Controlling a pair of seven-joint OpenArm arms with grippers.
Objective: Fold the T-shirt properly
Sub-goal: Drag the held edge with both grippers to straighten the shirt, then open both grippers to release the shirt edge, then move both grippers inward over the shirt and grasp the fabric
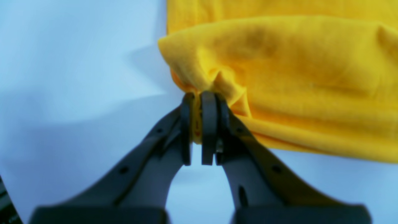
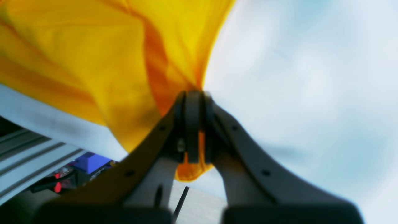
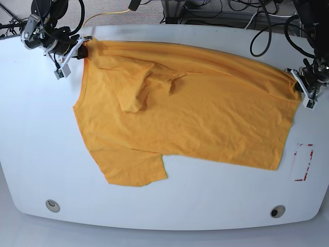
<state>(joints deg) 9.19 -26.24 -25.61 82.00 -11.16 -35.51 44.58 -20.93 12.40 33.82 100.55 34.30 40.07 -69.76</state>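
Spread wide over white, rounded bench (image 3: 31, 154): orange-yellow T-shirt (image 3: 205, 108), soft, creased, one sleeve doubled back on the chest. Left fingers (image 1: 199, 124) pinched tight on a bunched hem corner; right fingers (image 2: 194, 124) clamped on a lifted shoulder corner. Red-edged marker (image 3: 303, 162) just beside hem. Cables beyond far edge.

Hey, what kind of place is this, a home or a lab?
Most likely a robotics lab: a bare white table carries only the T-shirt, loose cables trail behind it, and an aluminium frame shows at its edge.
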